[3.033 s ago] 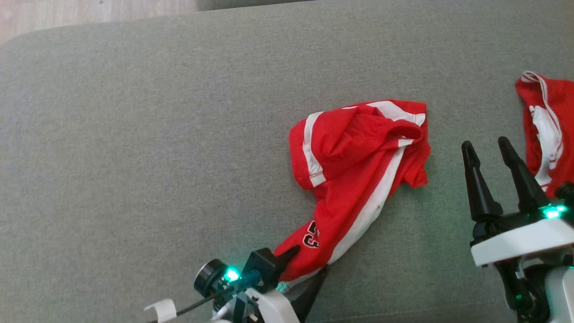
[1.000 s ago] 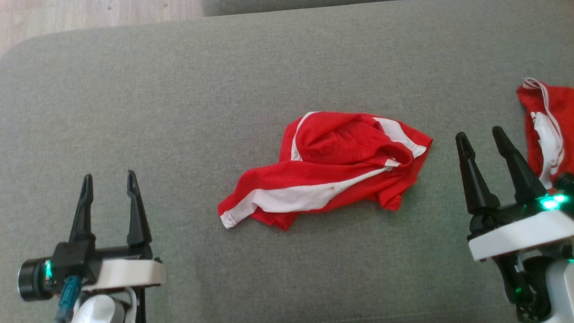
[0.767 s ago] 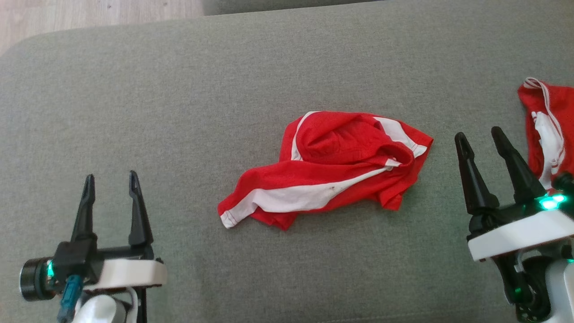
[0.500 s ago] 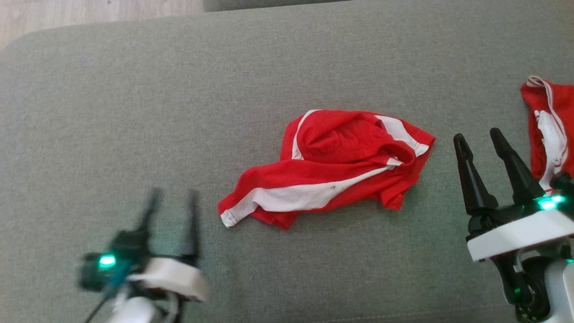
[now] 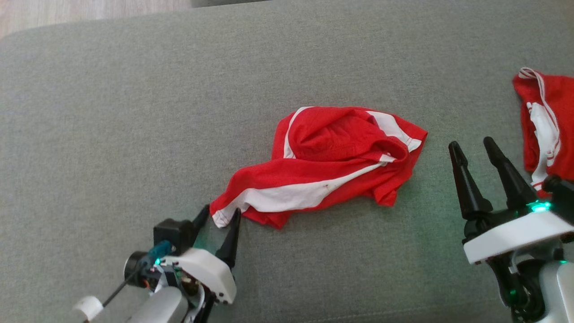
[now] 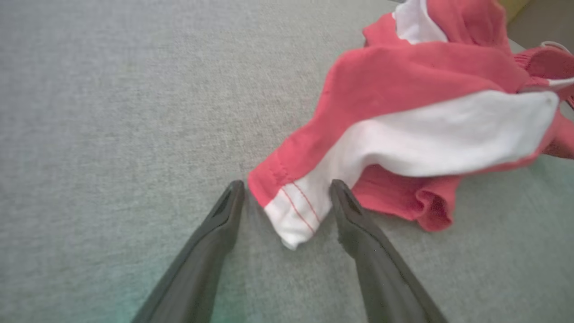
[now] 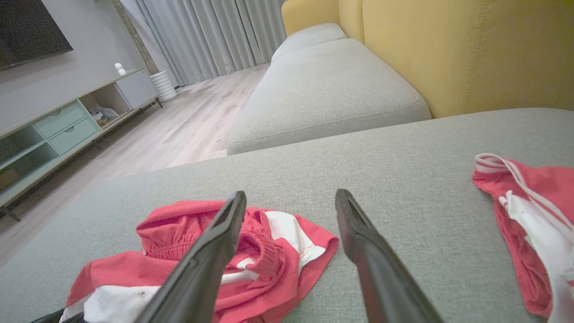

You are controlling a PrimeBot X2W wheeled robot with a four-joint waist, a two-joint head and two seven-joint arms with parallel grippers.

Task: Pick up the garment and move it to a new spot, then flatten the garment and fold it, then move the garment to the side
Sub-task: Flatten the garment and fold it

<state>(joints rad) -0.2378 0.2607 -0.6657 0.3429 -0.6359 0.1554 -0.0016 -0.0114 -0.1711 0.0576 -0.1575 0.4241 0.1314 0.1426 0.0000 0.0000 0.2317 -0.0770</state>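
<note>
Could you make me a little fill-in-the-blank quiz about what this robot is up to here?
The crumpled red-and-white garment lies on a ____ fabric sofa cushion. The left gripper straddles its corner with jaws ____. The right gripper holds ____.
Missing: grey; open; nothing.

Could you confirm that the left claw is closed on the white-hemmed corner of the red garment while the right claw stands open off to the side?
Not quite: the left claw is open, not closed. The left wrist view shows its fingers apart on either side of the red garment at its white-hemmed corner. The right claw does stand open off to the side.
</note>
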